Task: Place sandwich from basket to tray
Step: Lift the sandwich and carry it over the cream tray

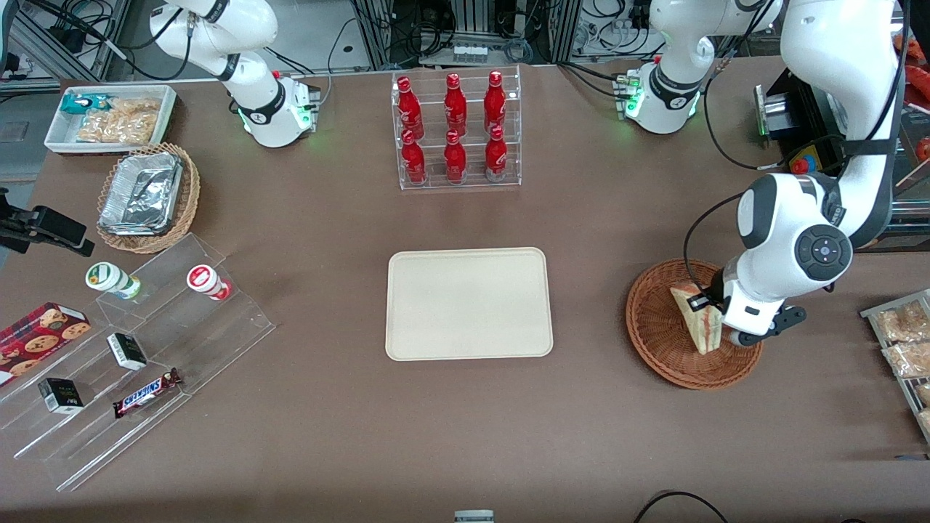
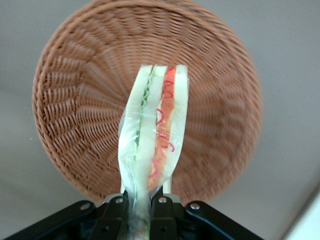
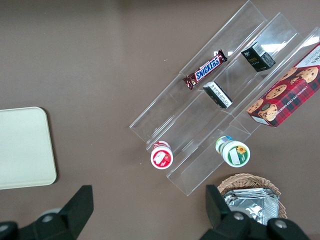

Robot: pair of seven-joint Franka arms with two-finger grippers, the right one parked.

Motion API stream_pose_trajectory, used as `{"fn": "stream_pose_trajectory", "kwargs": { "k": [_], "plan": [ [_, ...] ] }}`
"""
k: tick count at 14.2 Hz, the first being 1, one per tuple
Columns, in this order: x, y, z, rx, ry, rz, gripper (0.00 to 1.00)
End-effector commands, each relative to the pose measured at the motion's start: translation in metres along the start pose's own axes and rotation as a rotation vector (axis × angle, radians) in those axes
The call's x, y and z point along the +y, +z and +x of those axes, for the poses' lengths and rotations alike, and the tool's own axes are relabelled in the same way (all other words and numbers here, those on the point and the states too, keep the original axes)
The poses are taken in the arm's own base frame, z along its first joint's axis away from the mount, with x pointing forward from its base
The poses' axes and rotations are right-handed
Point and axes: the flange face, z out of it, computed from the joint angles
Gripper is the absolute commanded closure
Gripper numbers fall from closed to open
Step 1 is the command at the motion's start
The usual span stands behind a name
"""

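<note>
The sandwich [image 1: 699, 319] is a pale bread wedge with a red and yellowish filling stripe, wrapped in clear film. It stands on edge over the round reddish-brown wicker basket [image 1: 657, 330], toward the working arm's end of the table. My left gripper [image 1: 716, 314] is shut on the sandwich [image 2: 155, 135], its black fingers [image 2: 162, 212] pinching the wrapped narrow end. From the wrist, the basket [image 2: 75, 100] lies under the sandwich and holds nothing else. The cream-beige tray [image 1: 468, 303] lies bare at mid-table, seen also by the right wrist [image 3: 25, 147].
A clear rack of red bottles [image 1: 456, 129] stands farther from the front camera than the tray. Bagged snacks [image 1: 901, 335] lie beside the basket at the table's edge. A stepped acrylic shelf [image 1: 131, 349], a foil-filled tan basket [image 1: 149, 196] and a white snack bin [image 1: 109, 116] sit toward the parked arm's end.
</note>
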Motion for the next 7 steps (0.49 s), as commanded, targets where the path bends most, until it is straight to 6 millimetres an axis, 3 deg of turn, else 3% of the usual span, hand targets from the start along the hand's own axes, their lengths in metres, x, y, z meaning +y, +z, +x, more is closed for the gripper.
{"fn": "stream_pose_trajectory", "kwargs": {
  "k": [1,5,7],
  "plan": [
    [0.072,-0.018,-0.02,-0.005,0.12,0.023,0.96],
    [0.158,-0.02,-0.053,0.017,0.162,0.025,0.97],
    [0.197,-0.011,-0.07,0.02,0.185,0.022,1.0]
  ]
}}
